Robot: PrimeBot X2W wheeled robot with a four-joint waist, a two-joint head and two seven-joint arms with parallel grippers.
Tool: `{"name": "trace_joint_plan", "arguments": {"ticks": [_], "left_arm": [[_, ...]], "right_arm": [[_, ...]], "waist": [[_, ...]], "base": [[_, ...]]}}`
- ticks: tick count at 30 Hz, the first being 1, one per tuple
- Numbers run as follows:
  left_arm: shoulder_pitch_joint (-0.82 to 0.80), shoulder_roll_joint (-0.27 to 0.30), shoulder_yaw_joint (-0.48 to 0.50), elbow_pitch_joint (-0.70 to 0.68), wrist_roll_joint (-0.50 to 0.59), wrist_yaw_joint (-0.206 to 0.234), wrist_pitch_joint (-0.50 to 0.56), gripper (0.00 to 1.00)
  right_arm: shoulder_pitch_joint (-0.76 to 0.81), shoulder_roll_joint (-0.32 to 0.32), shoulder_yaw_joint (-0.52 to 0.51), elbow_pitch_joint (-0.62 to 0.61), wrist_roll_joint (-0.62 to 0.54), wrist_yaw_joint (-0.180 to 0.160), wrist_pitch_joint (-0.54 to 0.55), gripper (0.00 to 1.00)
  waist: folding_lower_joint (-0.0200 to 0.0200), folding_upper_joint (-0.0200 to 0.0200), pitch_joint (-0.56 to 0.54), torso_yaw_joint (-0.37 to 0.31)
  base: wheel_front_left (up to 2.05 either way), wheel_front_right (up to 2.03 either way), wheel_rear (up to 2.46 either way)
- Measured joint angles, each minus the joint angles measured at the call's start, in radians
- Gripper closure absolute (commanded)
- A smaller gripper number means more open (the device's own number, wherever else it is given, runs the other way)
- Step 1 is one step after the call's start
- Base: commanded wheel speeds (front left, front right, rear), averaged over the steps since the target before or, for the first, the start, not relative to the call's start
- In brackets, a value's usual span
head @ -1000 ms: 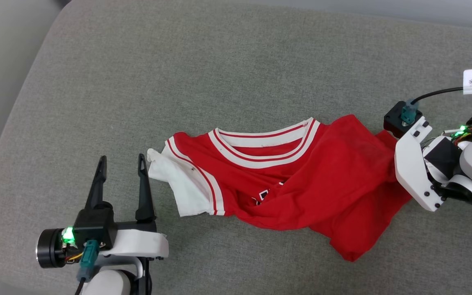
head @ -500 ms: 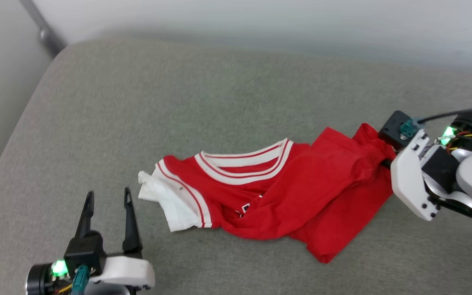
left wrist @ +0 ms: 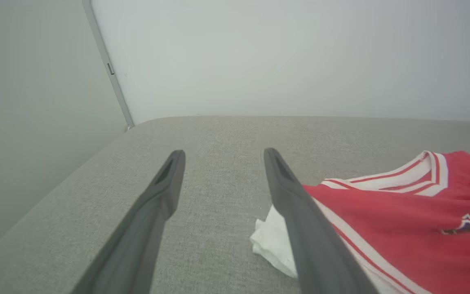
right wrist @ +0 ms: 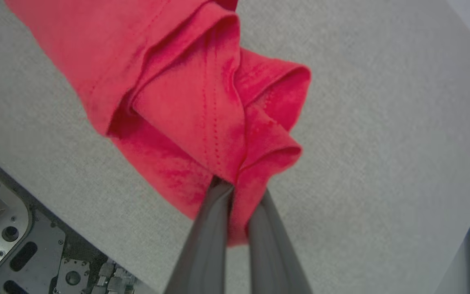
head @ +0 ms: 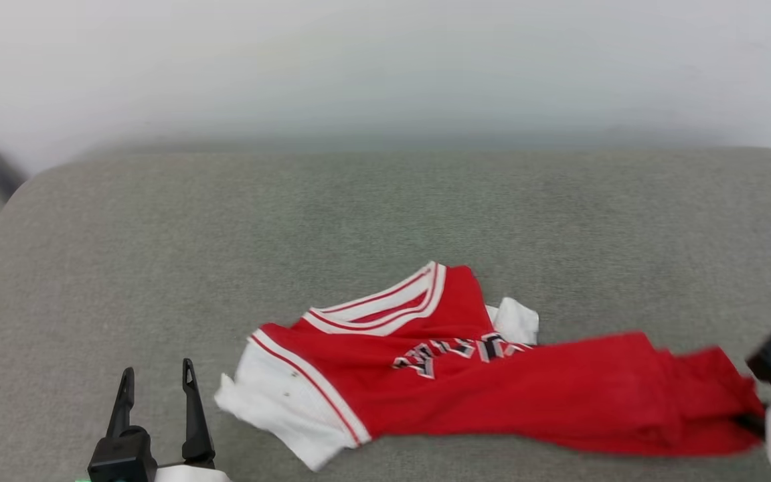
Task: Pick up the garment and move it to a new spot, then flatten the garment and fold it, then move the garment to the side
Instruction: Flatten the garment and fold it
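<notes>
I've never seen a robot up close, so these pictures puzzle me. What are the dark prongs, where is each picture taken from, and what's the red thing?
This is a two-armed robot; each arm ends in a gripper with two long dark fingers. The wide picture comes from a camera on its head, looking down at a grey padded surface. On it lies a red T-shirt with white sleeves. The other two come from cameras on the wrists, looking along the fingers. The left gripper stands open beside a white sleeve, holding nothing. The right gripper is shut on a bunched red edge of the shirt.
</notes>
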Motion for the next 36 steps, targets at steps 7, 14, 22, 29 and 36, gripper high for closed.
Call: {"name": "trace_joint_plan", "arguments": {"ticks": [7, 14, 22, 29, 36], "left_arm": [[0.008, -0.008, 0.025, -0.002, 0.012, -0.017, 0.000, 0.00], [0.013, -0.015, 0.038, 0.006, 0.026, -0.032, 0.000, 0.00], [0.028, -0.022, 0.041, 0.008, 0.048, -0.044, 0.000, 0.00], [0.027, -0.033, 0.024, 0.000, 0.069, -0.052, 0.000, 0.00], [-0.010, -0.039, -0.002, -0.008, 0.087, -0.061, 0.000, 0.00]], "right_arm": [[0.260, 0.022, -0.107, 0.135, 0.045, 0.000, -0.045, 1.00], [0.358, 0.110, -0.221, 0.212, 0.022, 0.000, -0.107, 0.00], [0.347, 0.093, -0.456, 0.135, -0.077, 0.000, -0.177, 0.00], [0.256, 0.096, -0.659, -0.051, -0.180, 0.000, -0.101, 0.00], [0.097, 0.132, -0.577, -0.219, -0.240, 0.000, 0.156, 0.00]], "waist": [[0.0000, 0.0000, -0.001, -0.030], [0.0000, 0.0000, -0.010, -0.031], [0.0000, 0.0000, -0.028, -0.025], [0.0000, 0.0000, -0.023, 0.004], [0.0000, 0.0000, 0.013, 0.044]], "base": [[0.00, 0.00, 0.00], [0.00, 0.00, 0.00], [0.00, 0.00, 0.00], [0.00, 0.00, 0.00], [0.00, 0.00, 0.00]]}}
